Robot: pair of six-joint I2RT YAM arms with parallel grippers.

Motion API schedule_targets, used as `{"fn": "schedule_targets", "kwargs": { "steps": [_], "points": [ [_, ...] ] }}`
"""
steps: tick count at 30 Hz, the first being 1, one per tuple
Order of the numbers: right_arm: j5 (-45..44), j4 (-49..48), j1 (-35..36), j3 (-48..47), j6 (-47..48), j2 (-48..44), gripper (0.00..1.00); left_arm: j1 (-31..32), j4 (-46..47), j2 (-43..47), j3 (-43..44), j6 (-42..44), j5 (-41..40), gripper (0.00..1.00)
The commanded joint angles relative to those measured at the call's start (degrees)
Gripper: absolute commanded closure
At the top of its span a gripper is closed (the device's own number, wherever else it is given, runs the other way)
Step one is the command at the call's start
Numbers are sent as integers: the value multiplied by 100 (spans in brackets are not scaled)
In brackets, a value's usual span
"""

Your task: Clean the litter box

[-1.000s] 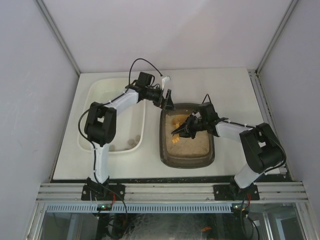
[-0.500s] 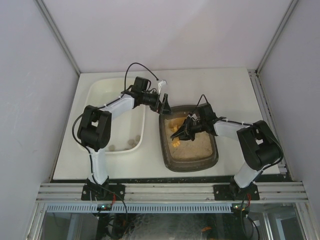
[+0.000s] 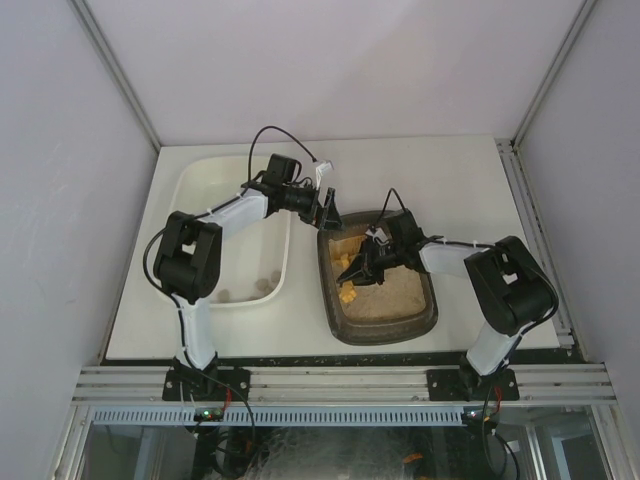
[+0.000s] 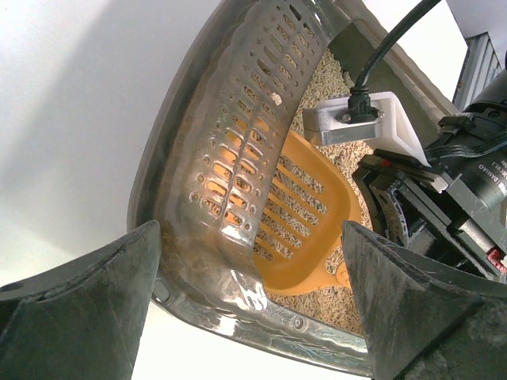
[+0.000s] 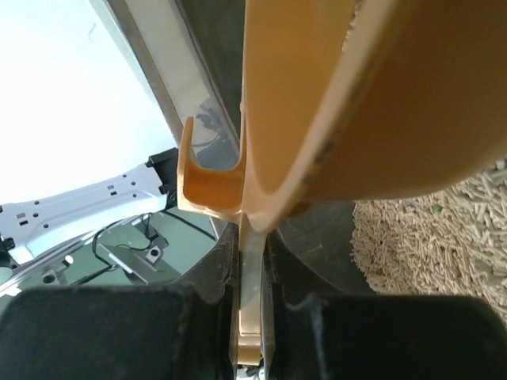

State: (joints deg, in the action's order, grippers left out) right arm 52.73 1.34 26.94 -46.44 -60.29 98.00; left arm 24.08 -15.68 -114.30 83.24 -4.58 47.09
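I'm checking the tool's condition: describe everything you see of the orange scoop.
The orange scoop looks like plastic: a dished blade with rows of slots and a thin flat handle bearing a hooked tab. The right gripper is shut on the handle, holding the blade low over the pellet litter at the far end of the litter box.

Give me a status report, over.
Left gripper open at litter box corner. Right gripper shut on orange scoop, scoop inside box. No obstruction seen.
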Motion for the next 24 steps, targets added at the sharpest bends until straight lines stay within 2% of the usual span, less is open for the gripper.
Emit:
{"fn": "schedule_targets", "kwargs": {
  "steps": [1,6,12,16,20,24],
  "points": [
    [-349,-623,193,-55,146,62,100,141,-663,171,-257,-281,419,3],
    [-240,-1554,360,23,333,176,100,141,-663,121,-260,-321,423,3],
    [139,-4336,448,577,-613,712,100,133,-664,123,-299,-303,406,4],
    [48,-5533,476,945,-788,892,100,111,-664,128,-327,-288,406,4],
    [141,-5655,510,1010,-717,843,100,84,-664,87,-331,-279,409,4],
    [112,-4643,496,1010,-308,530,100,84,-663,62,-316,-315,456,4]
  ]
}}
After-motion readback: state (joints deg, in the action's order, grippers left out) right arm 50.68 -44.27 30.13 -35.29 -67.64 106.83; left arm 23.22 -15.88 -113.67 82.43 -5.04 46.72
